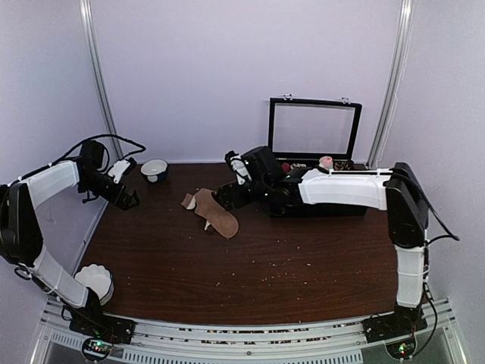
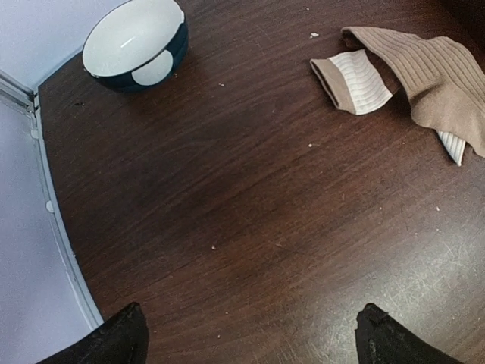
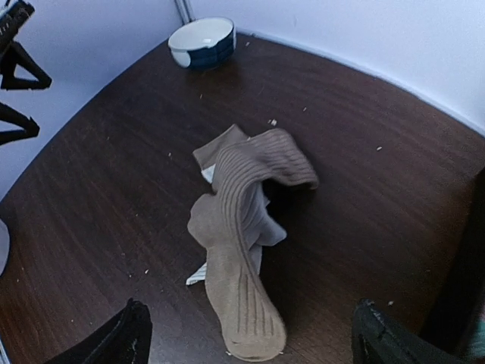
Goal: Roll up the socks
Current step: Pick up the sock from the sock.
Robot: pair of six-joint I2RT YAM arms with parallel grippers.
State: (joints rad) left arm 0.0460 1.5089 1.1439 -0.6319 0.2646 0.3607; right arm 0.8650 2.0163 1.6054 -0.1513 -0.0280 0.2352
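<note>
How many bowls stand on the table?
2. A blue bowl at the far left corner, and a white bowl at the near left edge, by the left arm. The box could hide more.

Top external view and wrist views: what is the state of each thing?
Tan ribbed fabric socks: unrolled, crumpled together.
White-lined dark blue bowl: upright, empty.
Black lidded box: lid open.
Left gripper: open, empty.
Right gripper: open, empty, over the socks.
</note>
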